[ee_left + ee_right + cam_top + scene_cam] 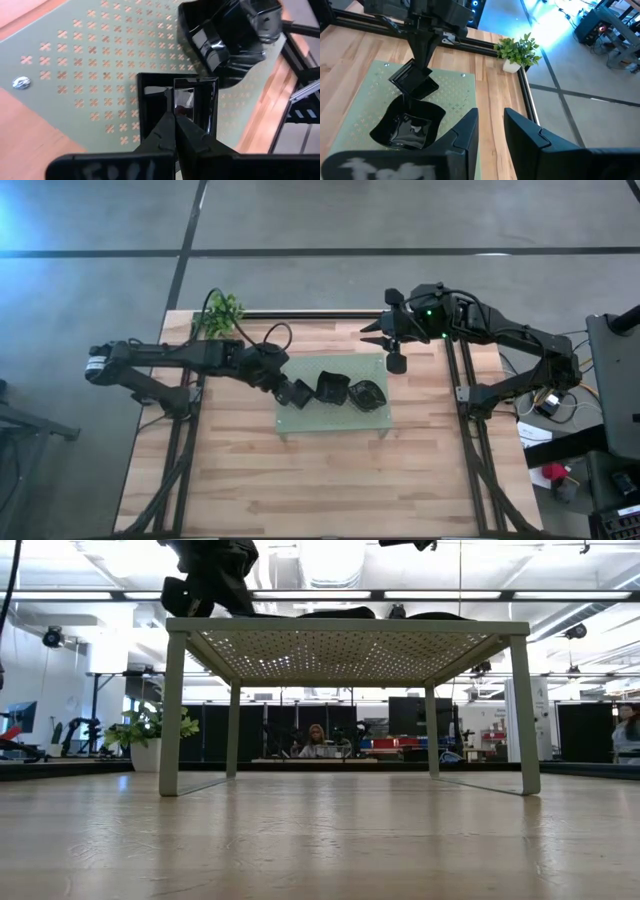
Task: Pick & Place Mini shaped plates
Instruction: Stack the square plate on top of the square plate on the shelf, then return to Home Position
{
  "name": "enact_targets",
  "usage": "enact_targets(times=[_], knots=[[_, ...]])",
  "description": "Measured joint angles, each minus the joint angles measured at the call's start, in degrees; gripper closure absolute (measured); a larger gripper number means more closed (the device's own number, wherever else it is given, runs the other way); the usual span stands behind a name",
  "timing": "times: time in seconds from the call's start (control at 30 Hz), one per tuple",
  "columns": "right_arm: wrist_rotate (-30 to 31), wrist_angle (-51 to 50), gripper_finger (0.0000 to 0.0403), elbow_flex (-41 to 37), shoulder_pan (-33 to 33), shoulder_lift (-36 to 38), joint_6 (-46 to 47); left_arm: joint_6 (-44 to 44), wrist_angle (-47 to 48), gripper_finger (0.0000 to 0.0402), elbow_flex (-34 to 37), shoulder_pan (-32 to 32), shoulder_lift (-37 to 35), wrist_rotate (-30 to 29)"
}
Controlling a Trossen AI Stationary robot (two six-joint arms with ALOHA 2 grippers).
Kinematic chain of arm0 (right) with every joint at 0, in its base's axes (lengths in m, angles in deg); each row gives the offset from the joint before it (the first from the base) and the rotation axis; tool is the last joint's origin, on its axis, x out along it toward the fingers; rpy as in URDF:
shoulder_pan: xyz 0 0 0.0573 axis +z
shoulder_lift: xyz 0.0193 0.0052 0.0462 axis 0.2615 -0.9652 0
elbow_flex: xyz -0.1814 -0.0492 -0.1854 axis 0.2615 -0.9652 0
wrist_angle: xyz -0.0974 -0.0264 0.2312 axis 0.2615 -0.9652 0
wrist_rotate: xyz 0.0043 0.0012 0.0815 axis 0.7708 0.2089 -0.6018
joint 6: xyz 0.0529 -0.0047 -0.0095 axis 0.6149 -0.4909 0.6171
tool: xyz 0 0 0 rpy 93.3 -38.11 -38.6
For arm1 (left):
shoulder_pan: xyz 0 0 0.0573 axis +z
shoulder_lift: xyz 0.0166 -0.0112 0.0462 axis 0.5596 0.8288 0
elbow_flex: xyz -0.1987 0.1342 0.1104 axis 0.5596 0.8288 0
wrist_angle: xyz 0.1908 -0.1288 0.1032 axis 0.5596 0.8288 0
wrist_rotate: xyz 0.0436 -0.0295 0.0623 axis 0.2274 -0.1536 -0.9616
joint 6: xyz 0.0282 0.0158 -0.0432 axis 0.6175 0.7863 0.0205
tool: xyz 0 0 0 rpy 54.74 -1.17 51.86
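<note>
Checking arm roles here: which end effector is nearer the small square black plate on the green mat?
Left. The left end effector is shut on the square plate's rim, over the green mat. The right end effector hovers open near the mat's far right corner, apart from it.

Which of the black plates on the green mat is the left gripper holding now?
The small square plate at the mat's left end; the left gripper is shut on its rim. The other plates lie free.
</note>
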State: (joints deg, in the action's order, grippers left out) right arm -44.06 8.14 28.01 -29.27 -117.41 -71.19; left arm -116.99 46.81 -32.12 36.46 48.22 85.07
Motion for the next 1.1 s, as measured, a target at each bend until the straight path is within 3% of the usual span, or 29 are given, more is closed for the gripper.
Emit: enact_targets(times=[0.37,0.57,0.73,0.87,1.0,1.1], knots=[[0.0,0.0,0.0321,0.0,0.0,0.0,0.0,1.22,0.8,0.0326,0.01,0.65,0.0,-0.03],[-0.01,0.0,0.0321,0.0,0.01,0.02,0.01,7.76,0.89,0.0317,-1.51,1.39,-0.17,-0.02],[0.06,-0.16,0.0347,0.0,1.02,1.03,-0.03,19.27,0.83,0.0323,-4.1,1.54,-1.14,-1.86],[-0.07,-1.7,0.0388,0.0,2.28,3.34,-0.39,32.76,-0.78,0.0355,-5.59,0.97,-2.88,-3.73],[-0.23,-4.79,0.0394,0.02,3.26,6.02,1.79,44.3,-5.56,0.0395,-5.24,0.29,-5.57,-3.31],[-0.37,-7.99,0.0394,0.02,4.1,8.18,3.73,50.56,-10.28,0.0397,-3.69,-0.02,-8.11,-1.35]])
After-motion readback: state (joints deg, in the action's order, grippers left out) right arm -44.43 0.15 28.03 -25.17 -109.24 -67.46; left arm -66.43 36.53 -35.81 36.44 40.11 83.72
